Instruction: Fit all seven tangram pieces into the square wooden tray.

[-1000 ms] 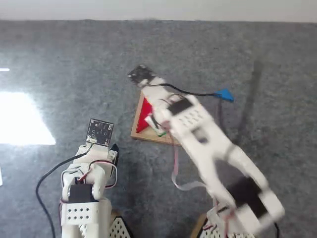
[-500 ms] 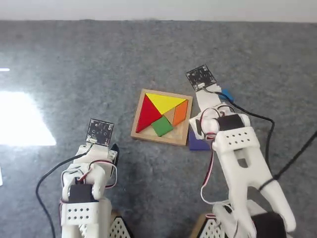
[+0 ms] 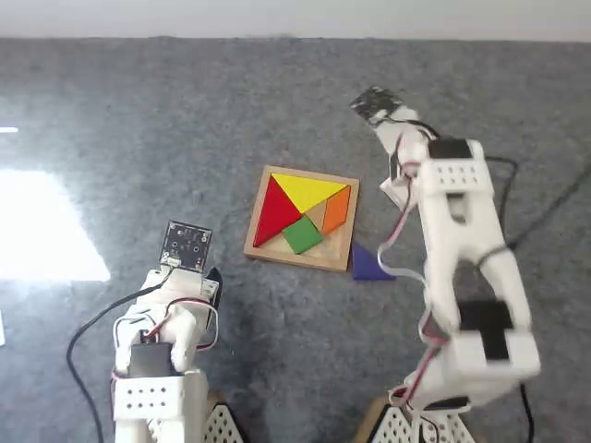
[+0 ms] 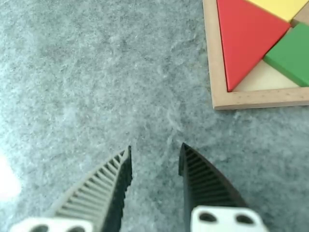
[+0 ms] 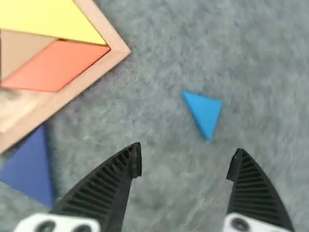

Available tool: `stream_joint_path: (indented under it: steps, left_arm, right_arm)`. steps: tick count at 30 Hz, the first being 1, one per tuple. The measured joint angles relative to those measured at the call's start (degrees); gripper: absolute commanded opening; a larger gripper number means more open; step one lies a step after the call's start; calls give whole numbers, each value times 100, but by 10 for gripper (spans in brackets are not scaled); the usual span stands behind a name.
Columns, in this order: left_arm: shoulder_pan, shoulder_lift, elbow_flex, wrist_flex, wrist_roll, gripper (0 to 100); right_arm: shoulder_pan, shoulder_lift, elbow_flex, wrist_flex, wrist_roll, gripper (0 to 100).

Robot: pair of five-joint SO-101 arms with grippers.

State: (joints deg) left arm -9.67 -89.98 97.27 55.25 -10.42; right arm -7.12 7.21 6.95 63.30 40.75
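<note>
The right gripper (image 5: 187,152) hangs over the worktop (image 5: 270,58) with its fingers spread wide and nothing between them. The small light-blue triangle (image 5: 203,112) lies flat just ahead of it, inside the span of the two fingers and apart from both. The wooden tray (image 5: 116,52) sits ahead and off to one side. It holds the yellow piece (image 5: 48,17), the orange piece (image 5: 55,65), the red piece (image 4: 246,38) and the green piece (image 4: 289,55), with bare wood showing between them. A dark-blue triangle (image 5: 30,166) rests outside the tray, just beside its rim and next to the finger on that side.

The step in hand appears to be picking up the light-blue triangle. The piece is thin and flat, so the gripper should probably come straight down with the triangle centred. One finger could then meet a straight edge and the other the opposite corner, or it may skid across the felt-like surface. Closing slowly would help to keep it from twisting.

The left gripper (image 4: 155,151) hovers low over the worktop with a narrow gap between its fingers, holding nothing. The tray's corner lies ahead of it and to one side.
</note>
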Motion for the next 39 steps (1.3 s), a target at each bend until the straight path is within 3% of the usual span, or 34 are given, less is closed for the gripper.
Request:
stream_joint_path:
  steps: [8, 17, 23, 39]
  left_arm:
    - [0, 0, 0, 0, 0, 152]
    - [0, 0, 0, 0, 0, 152]
    - [0, 0, 0, 0, 0, 152]
    - [0, 0, 0, 0, 0, 152]
  right_arm:
    - [26, 2242, -1996, 88, 1336, 285]
    - [457, 3332, -3015, 308, 2637, 285]
    - [800, 3807, -3578, 308, 2831, 285]
    - [721, 4325, -4246, 888, 2840, 284]
